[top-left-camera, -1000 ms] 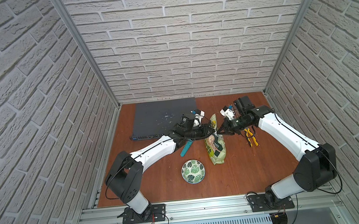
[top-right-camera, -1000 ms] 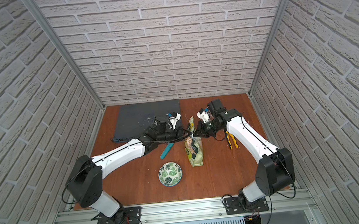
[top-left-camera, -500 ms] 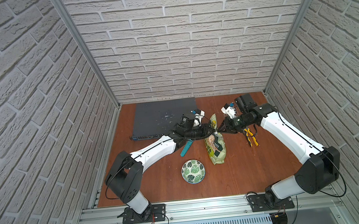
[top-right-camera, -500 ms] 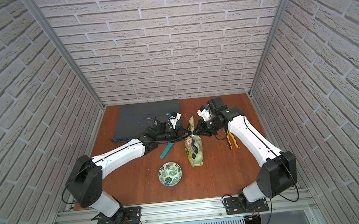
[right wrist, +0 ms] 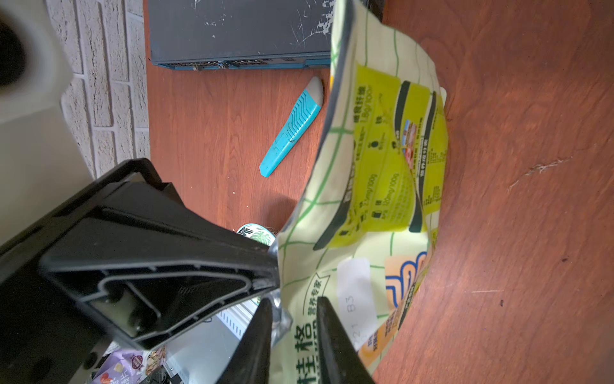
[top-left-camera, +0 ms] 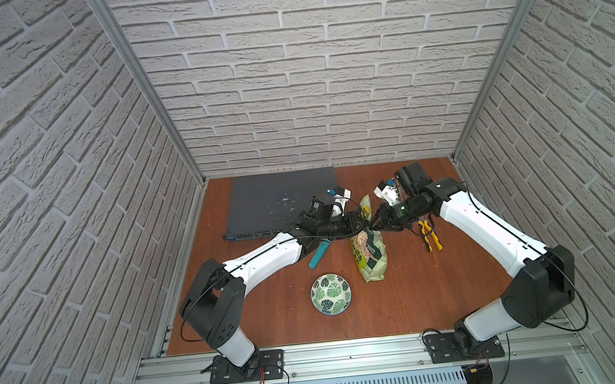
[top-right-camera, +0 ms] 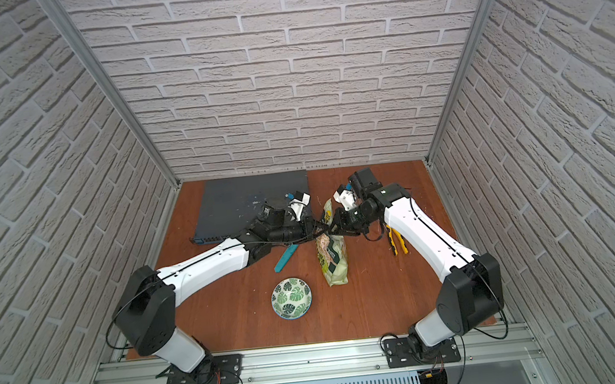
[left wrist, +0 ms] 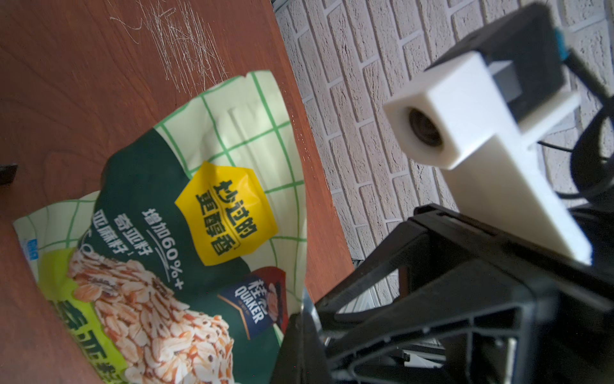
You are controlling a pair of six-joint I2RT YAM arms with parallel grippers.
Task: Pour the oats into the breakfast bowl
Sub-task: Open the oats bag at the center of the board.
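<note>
The green oats pouch [top-left-camera: 370,252] [top-right-camera: 332,260] is held upright over the wooden table with its checkered top end pulled up between both arms. No loose oats show. My left gripper [top-left-camera: 361,223] [left wrist: 300,332] is shut on one edge of the pouch [left wrist: 186,212] top. Facing it, my right gripper [top-left-camera: 375,224] [right wrist: 292,302] has its jaws slightly apart, open, and the pouch [right wrist: 382,166] wall runs loosely between its fingers [right wrist: 332,332]. The leaf-print breakfast bowl [top-left-camera: 331,294] [top-right-camera: 292,298] stands empty nearer the front, left of the pouch's bottom end. A sliver of the bowl [right wrist: 255,232] peeks past the left gripper.
A teal utility knife [top-left-camera: 318,256] [right wrist: 292,129] lies just left of the pouch, under my left arm. Yellow-handled pliers [top-left-camera: 429,234] lie to the right of the pouch. A flat dark grey box [top-left-camera: 280,203] fills the back left of the table. Brick walls close three sides.
The right gripper's jaws, shut on the pouch top a second ago, have parted a little, and its wrist has shifted slightly. The left gripper and the pouch stay put.
</note>
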